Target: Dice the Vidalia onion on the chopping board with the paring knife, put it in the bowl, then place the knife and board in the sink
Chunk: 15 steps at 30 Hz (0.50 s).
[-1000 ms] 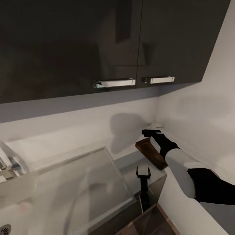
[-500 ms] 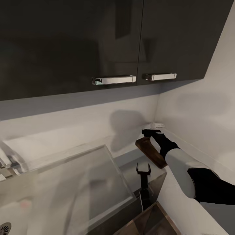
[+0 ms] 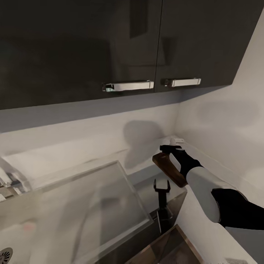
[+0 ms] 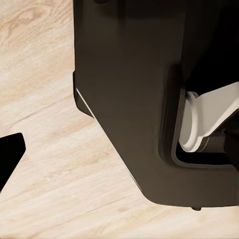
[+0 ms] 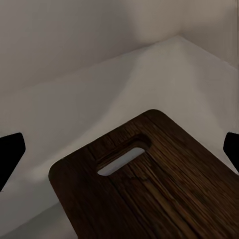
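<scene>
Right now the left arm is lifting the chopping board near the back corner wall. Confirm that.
Wrong arm. The right gripper is lifting the chopping board near the back corner wall, as the head view shows; the right wrist view shows the board's handle slot.

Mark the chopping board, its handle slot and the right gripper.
chopping board [image 5: 169,194]: right wrist view, wood-grain face.
handle slot [image 5: 124,158]: right wrist view, middle of the oval opening.
right gripper [image 3: 171,148]: head view, black fingers above the board's far end.

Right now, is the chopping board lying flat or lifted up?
Lifted and tilted. The chopping board hangs at a slant at the right gripper, its slotted end raised toward the wall corner, above the countertop.
</scene>
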### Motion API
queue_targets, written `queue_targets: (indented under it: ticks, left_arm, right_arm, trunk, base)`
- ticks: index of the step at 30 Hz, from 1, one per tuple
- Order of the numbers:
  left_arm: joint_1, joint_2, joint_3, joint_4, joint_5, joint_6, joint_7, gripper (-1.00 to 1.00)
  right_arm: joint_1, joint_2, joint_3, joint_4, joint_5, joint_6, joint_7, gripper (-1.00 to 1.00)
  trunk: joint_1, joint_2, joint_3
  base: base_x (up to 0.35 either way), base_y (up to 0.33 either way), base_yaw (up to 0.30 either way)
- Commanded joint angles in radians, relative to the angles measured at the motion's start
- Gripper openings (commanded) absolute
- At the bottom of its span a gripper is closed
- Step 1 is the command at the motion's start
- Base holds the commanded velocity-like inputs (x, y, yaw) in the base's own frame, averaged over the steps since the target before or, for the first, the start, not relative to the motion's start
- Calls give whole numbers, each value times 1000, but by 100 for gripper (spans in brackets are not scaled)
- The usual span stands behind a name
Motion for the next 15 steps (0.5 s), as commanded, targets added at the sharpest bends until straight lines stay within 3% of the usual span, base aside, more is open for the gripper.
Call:
queue_targets:
  ticks: [1, 15]
  left_arm:
    - [0, -1, 1, -1, 1, -1, 0, 100]
    - [0, -3, 0, -1, 1, -1, -1, 100]
  right_arm:
    - [-1, -1, 5, -2, -8, 5, -5, 100]
    - [-1, -13, 6, -3, -8, 5, -6, 100]
  trunk:
    - [0, -2, -3]
    - [0, -2, -26]
  base:
    - [0, 0, 0]
    - [0, 0, 0]
